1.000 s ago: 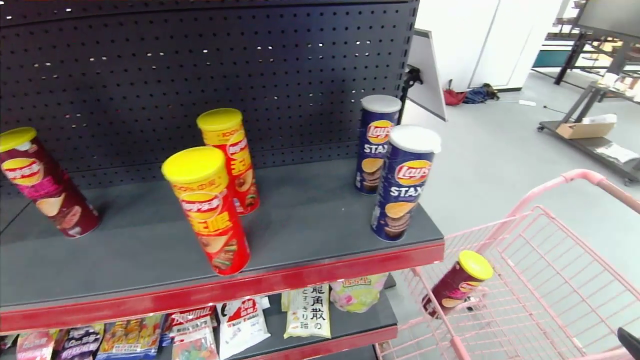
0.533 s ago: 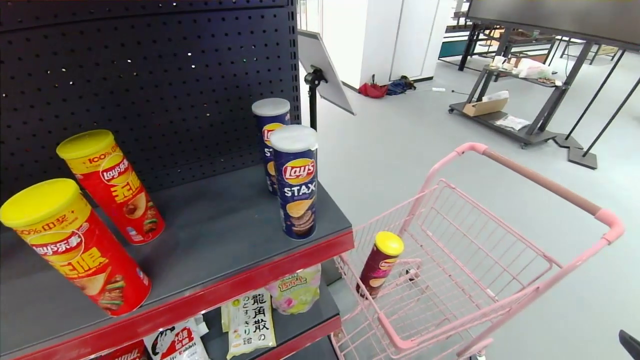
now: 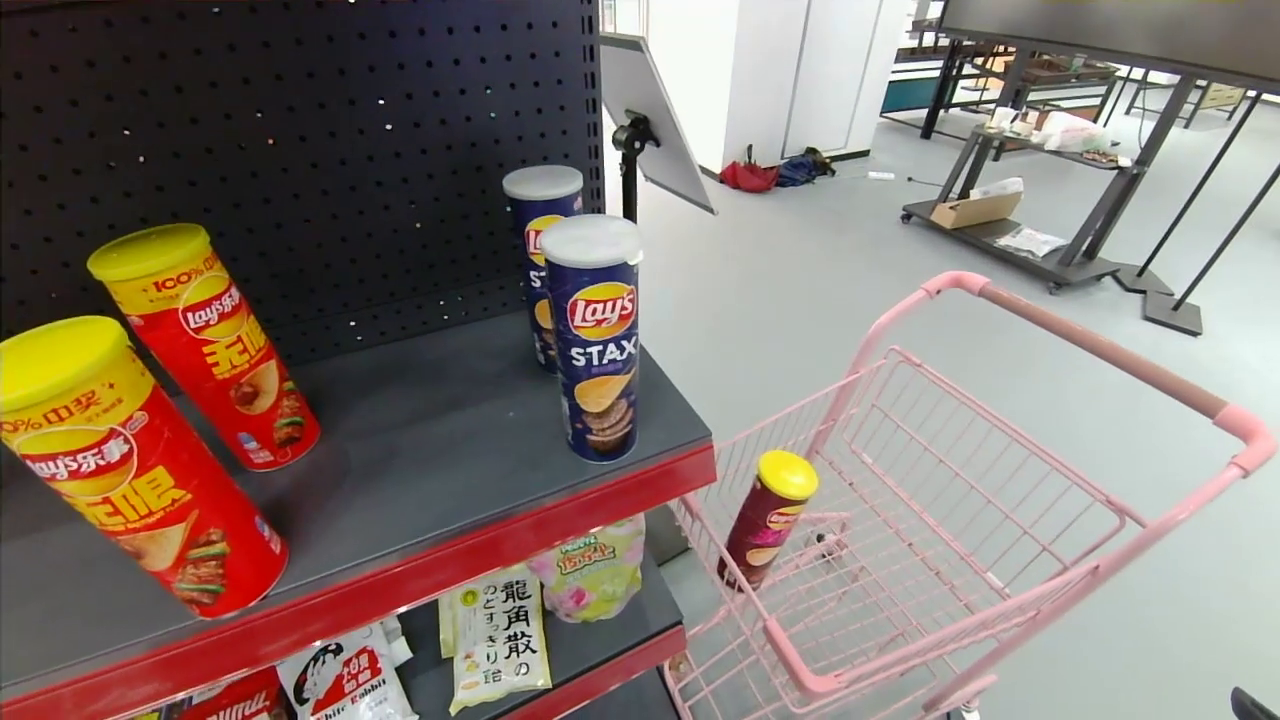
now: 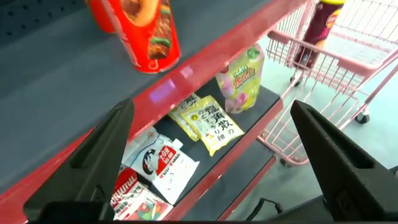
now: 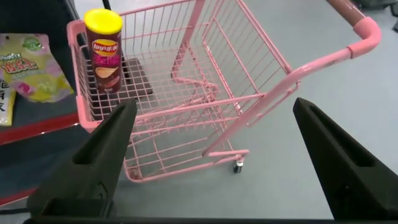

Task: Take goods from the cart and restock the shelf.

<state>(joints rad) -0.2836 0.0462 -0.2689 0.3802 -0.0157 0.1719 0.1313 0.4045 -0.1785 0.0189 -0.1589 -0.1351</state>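
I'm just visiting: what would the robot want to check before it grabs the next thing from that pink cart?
1. Goods left in the cart: ok. One maroon can stands in the corner nearest the shelf.
2. Right end effector open and empty: ok. It hangs short of the cart.
3. Left end effector open and empty: ok.
4. Room on the shelf: ok. There is bare space between the red cans and the blue cans.
5. Clear way down to the maroon can: ok. Nothing lies over it.
6. Can within the arm's reach: cannot tell.
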